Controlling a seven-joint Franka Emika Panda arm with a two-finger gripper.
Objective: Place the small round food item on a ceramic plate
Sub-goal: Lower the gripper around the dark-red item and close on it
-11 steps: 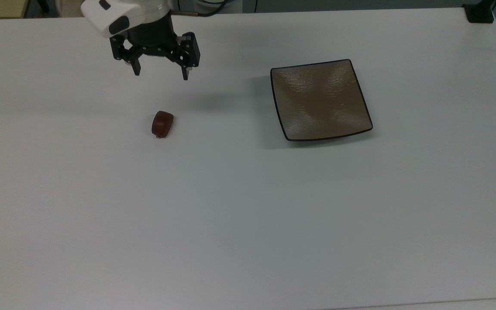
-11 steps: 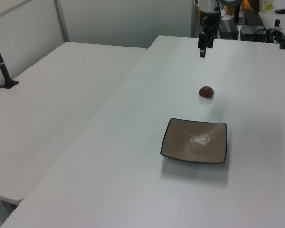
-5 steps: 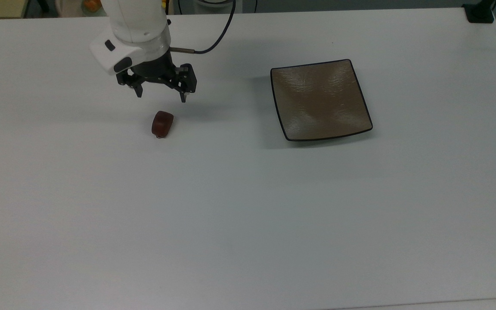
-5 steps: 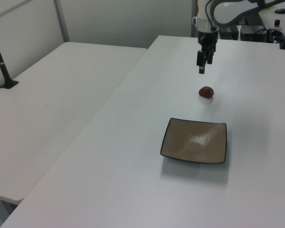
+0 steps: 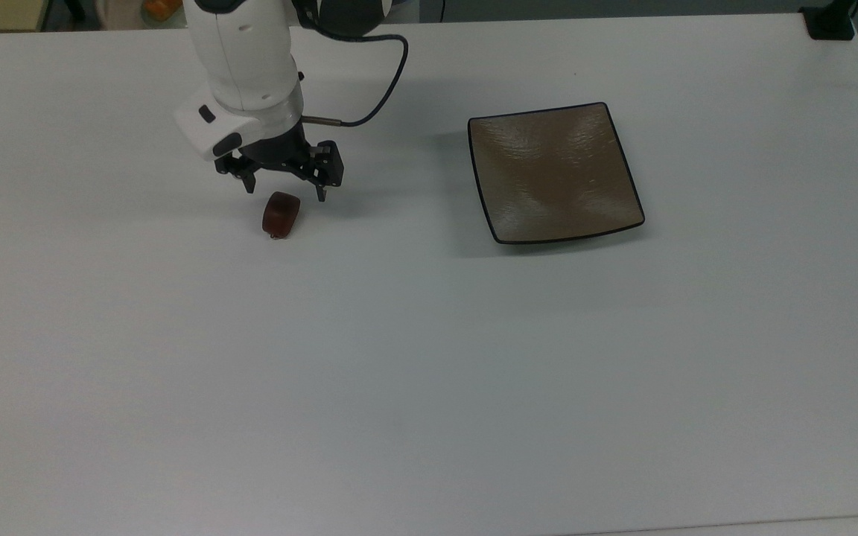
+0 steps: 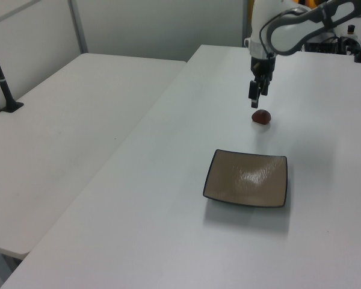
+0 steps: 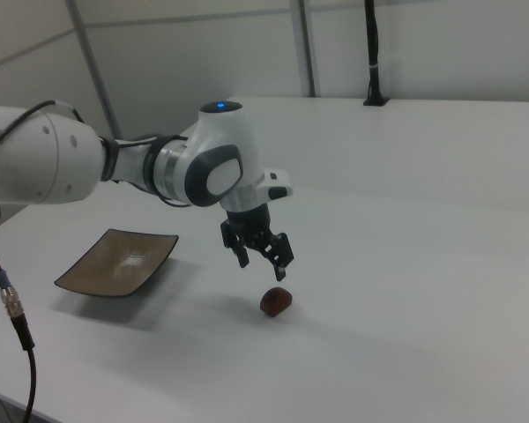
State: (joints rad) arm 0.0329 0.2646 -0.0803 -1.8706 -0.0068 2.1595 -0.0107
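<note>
White bench (image 5: 399, 372) carries two things, and its near part is bare in the top view. Food item (image 5: 281, 214), dark reddish-brown and glossy, lies on its side on the bench, toward the top view's left. Plate (image 5: 554, 173), square and tan-brown with a thin black rim, sits on the bench well apart from the food item, toward the top view's right, nothing on it.

Pincer (image 5: 285, 190) hangs just above the food item, fingers spread wide and pointing down, holding nothing. In the right view the pincer (image 7: 263, 262) is clear of the food item (image 7: 276, 300), a gap between fingertips and item; plate (image 7: 117, 261) is off to the right view's left. In the left view the pincer (image 6: 256, 103) is just over the food item (image 6: 261, 116), and the plate (image 6: 246, 178) lies nearer the camera.

White arm (image 5: 241, 67) comes in from the far edge of the bench, a black cable (image 5: 384, 82) looping beside its wrist. Second white bench (image 6: 66, 138) stands on the left view's left, with a black post (image 6: 1, 78) at its edge.
</note>
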